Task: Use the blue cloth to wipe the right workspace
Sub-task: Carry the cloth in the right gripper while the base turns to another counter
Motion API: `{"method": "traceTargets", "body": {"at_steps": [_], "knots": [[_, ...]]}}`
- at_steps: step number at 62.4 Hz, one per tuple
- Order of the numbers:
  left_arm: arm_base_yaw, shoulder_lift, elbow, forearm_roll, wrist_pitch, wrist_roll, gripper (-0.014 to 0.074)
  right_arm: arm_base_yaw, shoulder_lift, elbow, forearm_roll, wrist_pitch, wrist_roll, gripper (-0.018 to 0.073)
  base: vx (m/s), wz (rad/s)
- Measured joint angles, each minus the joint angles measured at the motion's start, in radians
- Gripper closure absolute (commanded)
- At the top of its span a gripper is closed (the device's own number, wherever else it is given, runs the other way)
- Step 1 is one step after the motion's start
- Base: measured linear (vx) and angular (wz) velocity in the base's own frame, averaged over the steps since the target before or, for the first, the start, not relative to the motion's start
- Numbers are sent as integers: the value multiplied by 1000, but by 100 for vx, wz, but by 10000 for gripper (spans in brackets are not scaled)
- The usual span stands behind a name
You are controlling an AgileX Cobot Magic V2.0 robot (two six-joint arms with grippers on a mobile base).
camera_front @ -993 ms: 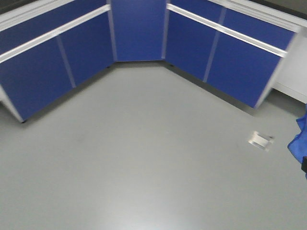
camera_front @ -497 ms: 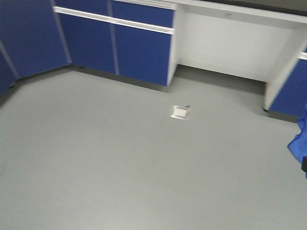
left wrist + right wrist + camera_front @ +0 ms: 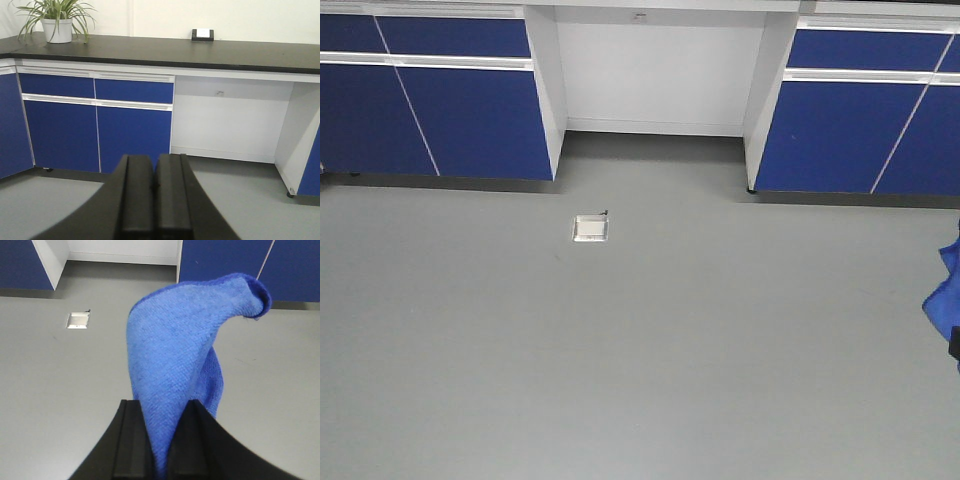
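Fingers [image 3: 137, 197] of the left gripper [image 3: 155, 200] are pressed flat together with nothing between them. They face the right workspace [image 3: 240, 55], a long black benchtop whose front edge runs the full width of the left wrist view. From left to right along it stand a potted plant [image 3: 59, 20] at the far end and a small black box [image 3: 202, 34] with a white top, set back against the wall. Beneath the edge, blue cabinet doors [image 3: 95, 130] give way to a white knee recess [image 3: 230, 120]. The right gripper [image 3: 160, 450] is clamped on the blue cloth [image 3: 182, 350]. The cloth stands out beyond its fingers [image 3: 131, 440] in a rumpled fold, held in the air over the grey floor [image 3: 50, 390] and well apart from the benchtop. In the front-facing view the cloth shows only as a sliver at the right border. The floor there lies wide and open from the left cabinets [image 3: 450, 115], past the recess, to the right cabinets [image 3: 860, 125]. A small metal floor plate [image 3: 591, 228] is set into it near the recess mouth.
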Motion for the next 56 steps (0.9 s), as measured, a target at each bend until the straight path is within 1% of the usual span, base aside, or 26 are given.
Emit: {"method": "traceTargets", "body": {"at_steps": [32, 56], "knots": [[0, 0, 0, 0, 0, 0, 602, 0, 0, 0, 0, 0, 0, 559, 8, -9], [0, 0, 0, 0, 0, 0, 602, 0, 0, 0, 0, 0, 0, 559, 20, -4]]}}
